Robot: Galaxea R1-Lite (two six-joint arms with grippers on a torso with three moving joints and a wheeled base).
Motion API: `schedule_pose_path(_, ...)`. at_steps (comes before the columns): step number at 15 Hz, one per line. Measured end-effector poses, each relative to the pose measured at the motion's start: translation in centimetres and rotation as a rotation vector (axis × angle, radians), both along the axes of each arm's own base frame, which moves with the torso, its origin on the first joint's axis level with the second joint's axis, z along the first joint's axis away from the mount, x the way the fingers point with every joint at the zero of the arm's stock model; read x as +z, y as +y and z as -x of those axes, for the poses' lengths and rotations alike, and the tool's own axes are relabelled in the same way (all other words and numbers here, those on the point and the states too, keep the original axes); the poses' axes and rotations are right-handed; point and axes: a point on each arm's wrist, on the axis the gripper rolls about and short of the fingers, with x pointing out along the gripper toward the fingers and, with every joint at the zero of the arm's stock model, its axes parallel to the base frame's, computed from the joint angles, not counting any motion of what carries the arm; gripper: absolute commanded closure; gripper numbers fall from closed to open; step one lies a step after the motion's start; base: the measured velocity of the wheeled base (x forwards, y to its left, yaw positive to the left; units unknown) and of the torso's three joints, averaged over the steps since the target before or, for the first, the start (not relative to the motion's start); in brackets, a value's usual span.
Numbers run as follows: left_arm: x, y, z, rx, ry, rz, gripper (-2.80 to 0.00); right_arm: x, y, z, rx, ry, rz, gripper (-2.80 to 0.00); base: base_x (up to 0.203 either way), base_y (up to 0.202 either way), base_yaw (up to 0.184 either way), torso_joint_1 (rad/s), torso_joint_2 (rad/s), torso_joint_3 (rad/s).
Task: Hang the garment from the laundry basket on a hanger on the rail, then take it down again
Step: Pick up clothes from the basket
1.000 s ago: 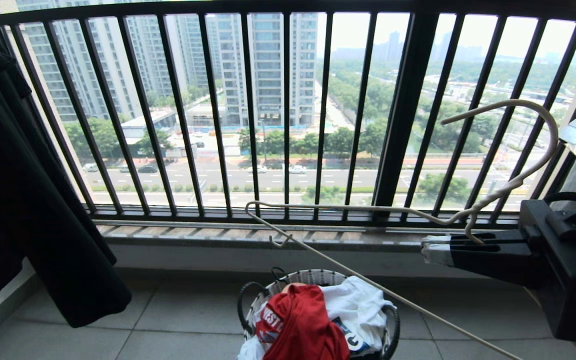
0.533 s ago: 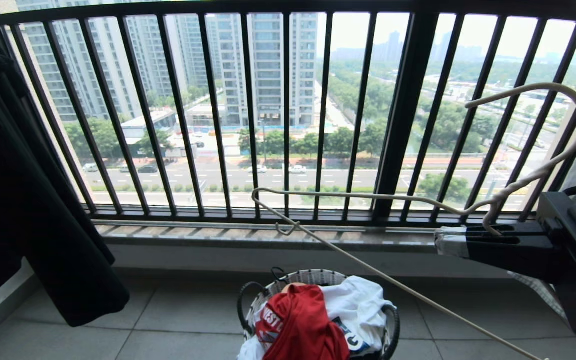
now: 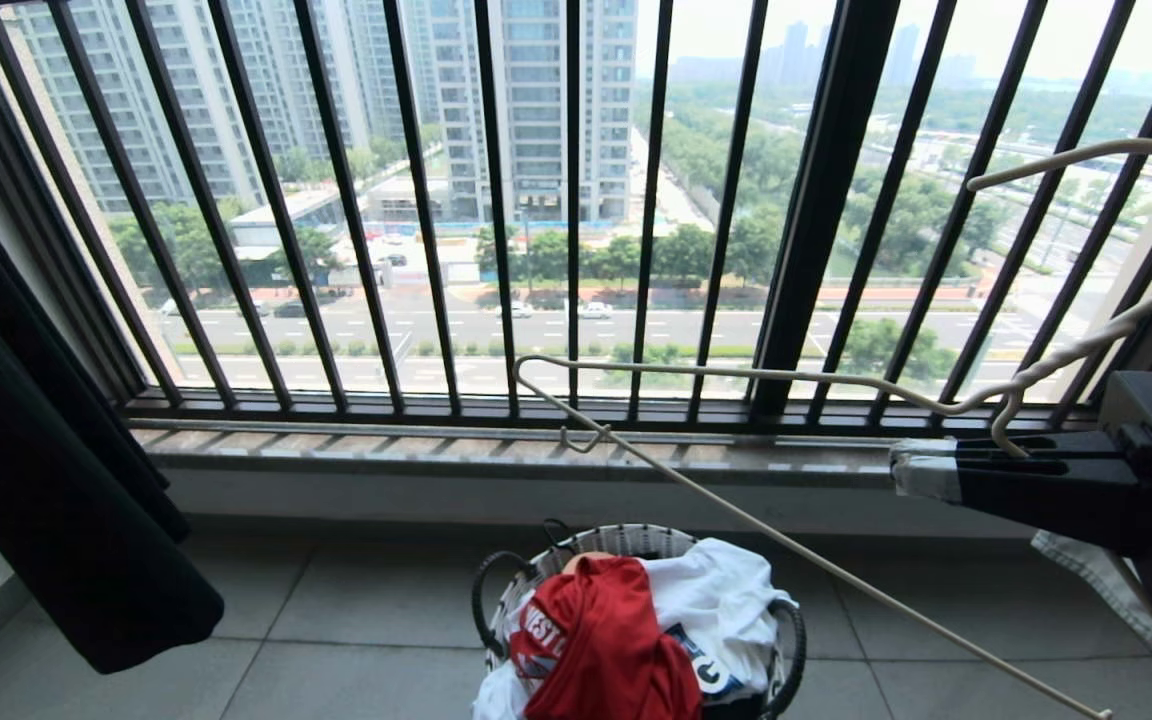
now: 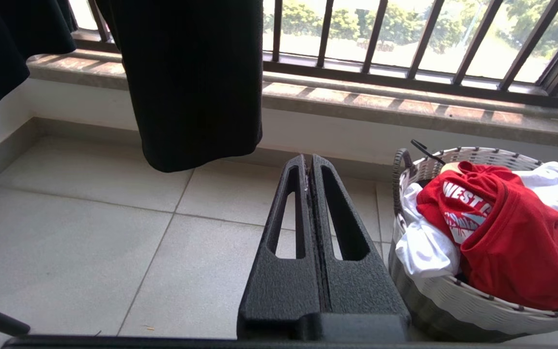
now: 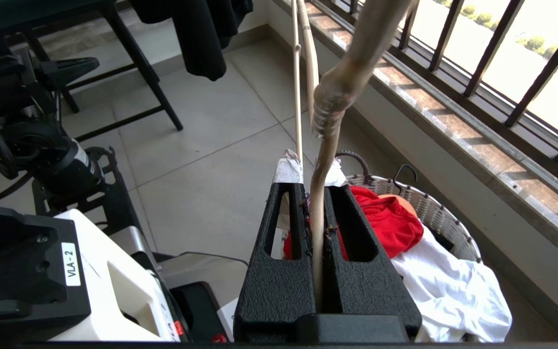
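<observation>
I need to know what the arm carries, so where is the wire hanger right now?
In the head view the hanger sits at right, clamped in the right gripper, slanting over the laundry basket before the window railing.

Right gripper [image 3: 921, 470] reaches in level from the right, fingers [image 5: 351, 228] pinched together; left gripper [image 4: 310, 167] closed, pointing nearly level.

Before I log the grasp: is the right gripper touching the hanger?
Touching. Right wrist view shows the right gripper shut on the hanger.
</observation>
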Motion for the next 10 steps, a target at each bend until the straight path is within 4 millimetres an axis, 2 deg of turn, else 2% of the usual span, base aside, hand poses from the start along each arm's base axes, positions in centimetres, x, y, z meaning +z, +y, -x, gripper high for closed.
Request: schedule_pose_path(10,0.0,0.0,0.0,0.001,0.0,0.0,0.0,0.13,-0.13,0.23,0.0,-0.008,-0.004,0.0,0.0,0.0,0.0,0.002,0.0,-0.199)
